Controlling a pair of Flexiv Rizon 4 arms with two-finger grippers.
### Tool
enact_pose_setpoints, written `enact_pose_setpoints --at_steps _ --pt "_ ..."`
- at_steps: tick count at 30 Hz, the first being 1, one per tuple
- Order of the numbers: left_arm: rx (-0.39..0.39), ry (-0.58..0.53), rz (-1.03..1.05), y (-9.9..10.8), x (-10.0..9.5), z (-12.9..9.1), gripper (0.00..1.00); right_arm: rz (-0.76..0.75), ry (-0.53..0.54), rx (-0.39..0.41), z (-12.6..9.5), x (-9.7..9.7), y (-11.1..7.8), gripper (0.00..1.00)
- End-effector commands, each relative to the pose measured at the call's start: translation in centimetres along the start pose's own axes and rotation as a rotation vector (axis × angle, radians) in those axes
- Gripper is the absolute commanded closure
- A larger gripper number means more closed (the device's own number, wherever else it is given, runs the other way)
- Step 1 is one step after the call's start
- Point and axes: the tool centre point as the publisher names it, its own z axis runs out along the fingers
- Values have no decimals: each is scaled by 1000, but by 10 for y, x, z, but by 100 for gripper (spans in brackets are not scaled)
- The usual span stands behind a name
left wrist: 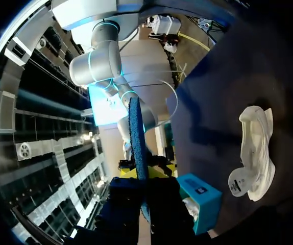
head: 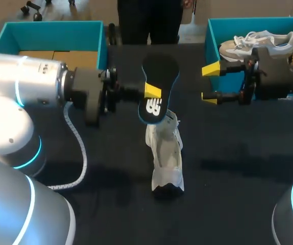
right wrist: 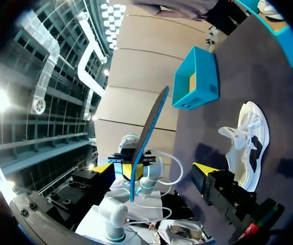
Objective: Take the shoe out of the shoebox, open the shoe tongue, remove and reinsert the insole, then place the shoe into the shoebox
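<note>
While the insole hangs clear of the shoe, you may read the parts thus:
Left gripper [head: 150, 94]: clamped on the insole [head: 160, 76], a finger on each face, holding it raised, probably so you can line it up with the shoe's opening.
Right gripper [head: 210, 83]: fingers spread, empty, beside the right box [head: 208, 38]; free to steady the shoe.
Shoe [head: 166, 153]: white, on the table [head: 238, 173], just under the insole.
Stage: insole out; reinsertion judged next.

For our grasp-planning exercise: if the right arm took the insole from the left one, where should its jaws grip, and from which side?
Probably the free wide end of the insole, beyond the left gripper pinching its middle. Approach from where the right gripper is, edge-on: the sheet is thin and flat, so the open jaws can close across its two faces.
</note>
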Motion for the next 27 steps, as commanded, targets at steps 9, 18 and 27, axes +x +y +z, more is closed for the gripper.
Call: enact_pose_setpoints --at_steps 9,18,27 --pt "-61 -45 122 -2 17 26 100 17 35 56 26 0 3 0" --pt "-62 -64 124 -3 21 46 100 10 42 77 36 4 5 0" --pt "-59 -74 129 -5 20 54 100 11 46 87 37 3 5 61"
